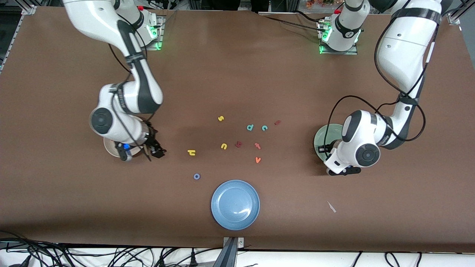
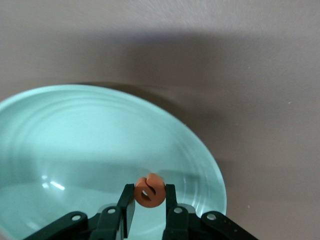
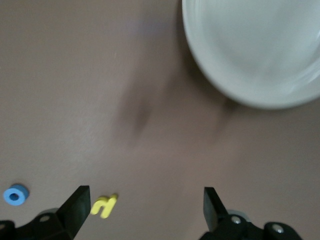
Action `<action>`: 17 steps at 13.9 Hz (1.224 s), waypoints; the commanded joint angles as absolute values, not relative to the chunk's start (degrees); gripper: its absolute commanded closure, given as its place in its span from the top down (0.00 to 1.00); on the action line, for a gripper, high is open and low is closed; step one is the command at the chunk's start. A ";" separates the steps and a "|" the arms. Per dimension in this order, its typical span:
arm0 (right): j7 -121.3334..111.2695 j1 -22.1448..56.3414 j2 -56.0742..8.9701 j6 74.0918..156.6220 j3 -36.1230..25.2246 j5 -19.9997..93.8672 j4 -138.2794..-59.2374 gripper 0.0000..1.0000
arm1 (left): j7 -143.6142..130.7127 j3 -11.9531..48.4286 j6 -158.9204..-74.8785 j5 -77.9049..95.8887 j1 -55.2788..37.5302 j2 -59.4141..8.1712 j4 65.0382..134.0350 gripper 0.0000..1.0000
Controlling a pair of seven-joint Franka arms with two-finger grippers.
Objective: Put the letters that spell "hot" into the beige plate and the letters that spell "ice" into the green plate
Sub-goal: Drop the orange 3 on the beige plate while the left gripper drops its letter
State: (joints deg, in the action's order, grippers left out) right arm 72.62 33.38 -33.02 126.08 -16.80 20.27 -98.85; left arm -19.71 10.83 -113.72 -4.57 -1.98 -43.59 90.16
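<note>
Orange "e" [image 2: 148, 191] pinched in the left gripper [image 2: 150, 200] over the green plate [image 2: 75, 145], right gripper [image 3: 145, 205] wide apart, empty, beside the beige plate [image 3: 260, 50], yellow "h" [image 1: 191, 152] on the desk [image 1: 237, 74].

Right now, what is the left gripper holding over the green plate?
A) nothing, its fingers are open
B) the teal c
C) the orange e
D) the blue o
C: in the left wrist view the left gripper is shut on the orange e, held above the green plate.
</note>
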 commanded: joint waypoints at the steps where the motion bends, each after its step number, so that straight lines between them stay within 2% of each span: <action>1: 83.29 34.54 -39.19 125.77 -17.23 20.30 -91.34 0.99 | -19.25 11.16 -113.30 -6.59 -1.67 -43.16 89.74 1.00; 5: 92.97 35.51 -42.79 127.17 -15.91 20.48 -87.72 0.97 | -20.13 12.12 -109.09 -5.54 -2.19 -39.39 89.39 1.00; 8: 96.85 38.66 -44.47 130.07 -15.91 20.48 -87.36 0.98 | -27.90 17.74 -107.84 -3.16 -3.16 -37.71 89.39 1.00; 15: 100.02 41.48 -45.70 134.90 -16.00 20.13 -89.90 0.98 | -53.67 18.90 -116.26 0.41 -14.05 -39.46 89.91 1.00; 16: 100.02 41.57 -45.62 135.43 -16.08 19.87 -90.61 0.98 | -55.62 18.81 -117.76 2.61 -15.19 -39.90 90.17 0.96; 17: 99.67 41.57 -45.62 135.70 -16.17 19.69 -91.05 0.98 | -56.94 18.81 -118.64 2.90 -16.08 -40.60 90.26 0.87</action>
State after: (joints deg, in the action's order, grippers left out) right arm 99.14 40.87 -45.50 134.18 -15.55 20.28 -89.86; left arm -53.97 19.40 -116.53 0.65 -14.70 -39.77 89.77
